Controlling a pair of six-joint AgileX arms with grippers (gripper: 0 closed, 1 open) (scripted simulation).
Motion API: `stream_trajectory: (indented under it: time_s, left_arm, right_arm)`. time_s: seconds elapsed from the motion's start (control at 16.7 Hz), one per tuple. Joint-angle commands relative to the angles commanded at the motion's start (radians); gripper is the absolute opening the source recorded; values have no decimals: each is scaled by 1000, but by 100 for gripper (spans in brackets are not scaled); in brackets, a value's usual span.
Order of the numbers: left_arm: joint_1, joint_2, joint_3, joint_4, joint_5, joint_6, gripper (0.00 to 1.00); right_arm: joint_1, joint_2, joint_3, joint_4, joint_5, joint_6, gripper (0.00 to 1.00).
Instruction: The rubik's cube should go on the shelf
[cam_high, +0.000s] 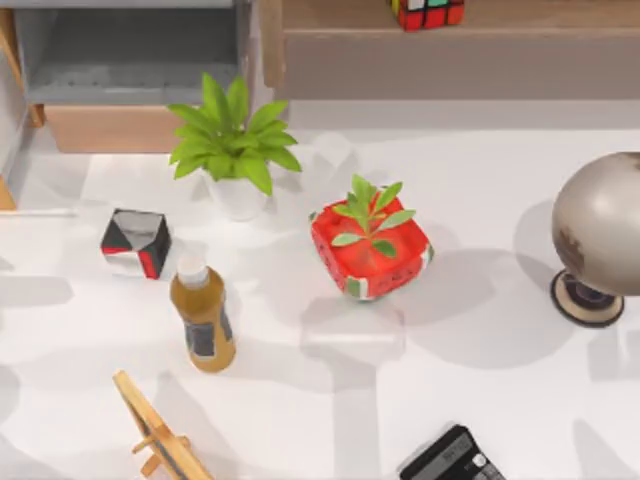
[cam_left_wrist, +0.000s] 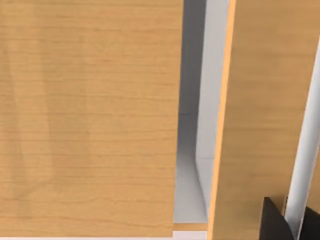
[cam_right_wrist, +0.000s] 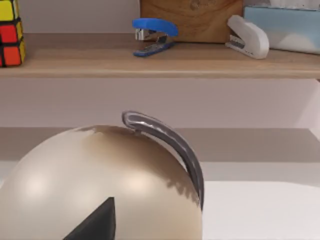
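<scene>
The rubik's cube (cam_high: 427, 12) stands on the shelf (cam_high: 340, 15), a light-brown wooden ledge at the back right of the table. The right wrist view shows the cube (cam_right_wrist: 11, 32) resting on the ledge (cam_right_wrist: 200, 62), with nothing gripping it. A dark part of my right gripper (cam_right_wrist: 95, 222) sits low in front of the globe, away from the cube. My left gripper (cam_left_wrist: 292, 227) is a dark shape close to light wooden panels (cam_left_wrist: 90, 120).
A globe (cam_high: 605, 225) stands at the right edge, a red planter (cam_high: 372, 250) mid-table, and a potted plant (cam_high: 235, 150), a bottle (cam_high: 205, 320) and a black-white-red box (cam_high: 135, 243) to the left. A grey cubby (cam_high: 130, 50) fills the back left. Two staplers (cam_right_wrist: 152, 35) share the shelf.
</scene>
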Motion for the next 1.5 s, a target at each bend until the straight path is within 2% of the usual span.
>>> stream_trajectory:
  time_s: [0.24,0.6,0.96,1.5]
  left_arm:
    - [-15,29,33,-34,-19,-1,0]
    - [-78,104,236,-132,-81,-5,0]
    - [-82,118,251,-148,-90,-6,0]
    - [-133,219,487,-267,-138,-8,0]
  right_arm:
    - [0,0,0,0,0,0,100]
    - [0,0,0,0,0,0,100]
    - [0,0,0,0,0,0,100]
    - [0,0,0,0,0,0,100]
